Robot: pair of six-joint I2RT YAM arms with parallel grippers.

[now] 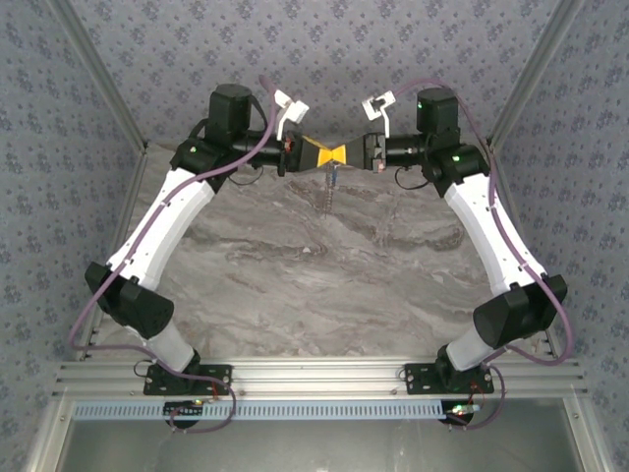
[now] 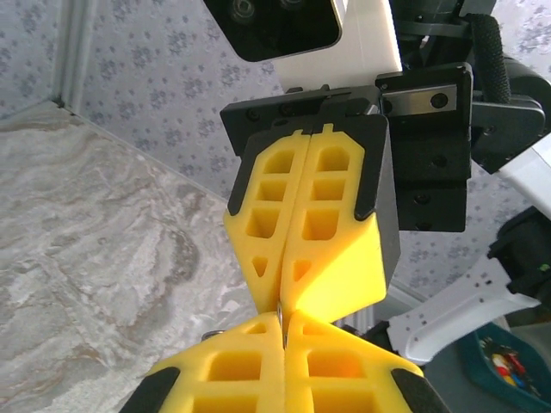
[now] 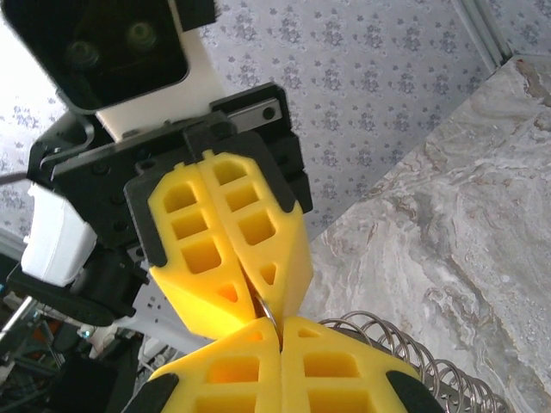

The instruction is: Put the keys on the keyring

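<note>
**Both claws tip to tip, keyring pinched between them**

Top view: The two arms reach in toward the middle of the table's far edge. The left gripper and the right gripper meet nose to nose, held above the marble table. Each has its yellow fingers pressed together. The keyring hangs from the meeting point as a thin pale coiled strand, pointing toward the near edge. I cannot tell whether its lower end reaches the marble.

Left wrist: The left gripper sits at the bottom with its fingers together. A thin sliver of the keyring's wire is caught in the seam. The right gripper points down from above with no gap between its fingers, its tip against the same wire. The marble lies to the left.

Right wrist: The right gripper is at the bottom, its fingers clamped. The left gripper comes in from above, also clamped. A small arc of wire shows where the tips touch. The keyring curls away lower right as a bright metal coil, just beside the right gripper's finger. The marble lies beyond it.
</note>
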